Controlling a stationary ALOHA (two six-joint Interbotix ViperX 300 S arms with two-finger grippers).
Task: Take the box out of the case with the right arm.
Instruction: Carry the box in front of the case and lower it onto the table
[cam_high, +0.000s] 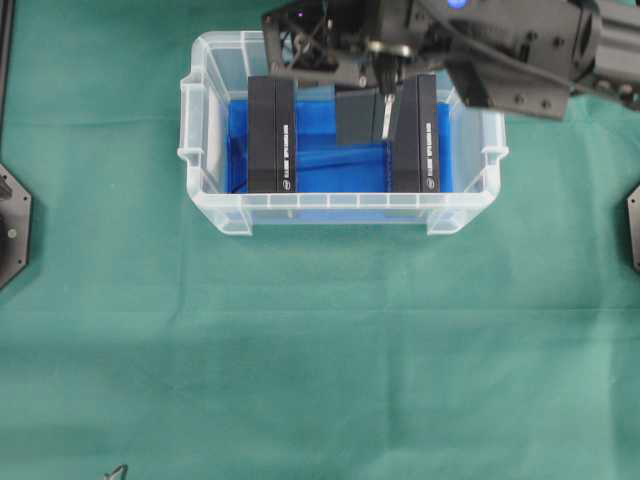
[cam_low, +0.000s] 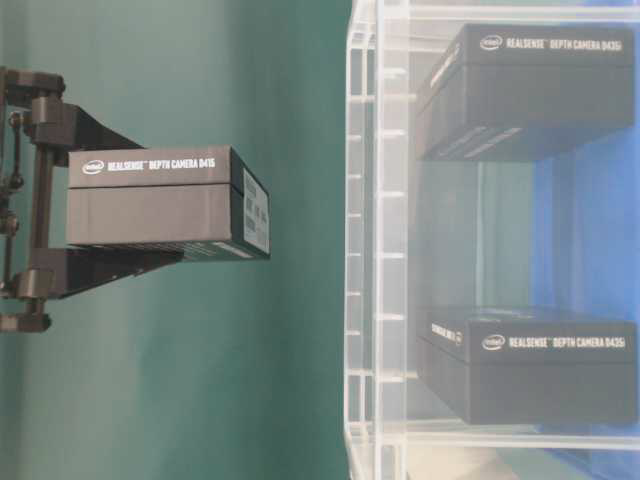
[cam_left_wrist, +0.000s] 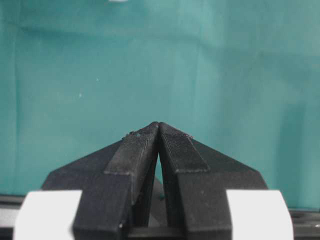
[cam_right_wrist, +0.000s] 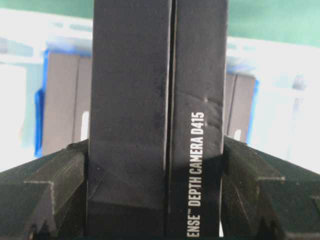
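My right gripper (cam_high: 360, 100) is shut on a black box (cam_high: 358, 118) labelled as a depth camera. In the right wrist view the box (cam_right_wrist: 157, 100) stands upright between the two black fingers (cam_right_wrist: 60, 170), filling the gap. The table-level view shows the held box (cam_low: 160, 205) lifted clear outside the rim of the case (cam_low: 365, 250). From overhead, the box hangs over the back middle of the clear case (cam_high: 205, 100) with its blue bottom. My left gripper (cam_left_wrist: 158, 125) is shut on nothing, with only green cloth ahead of it.
Two more black boxes stand in the case, one at the left (cam_high: 271, 135) and one at the right (cam_high: 416, 135). The case sits on a green cloth (cam_high: 320, 350). Black arm bases sit at the left edge (cam_high: 10, 230) and right edge (cam_high: 633, 228).
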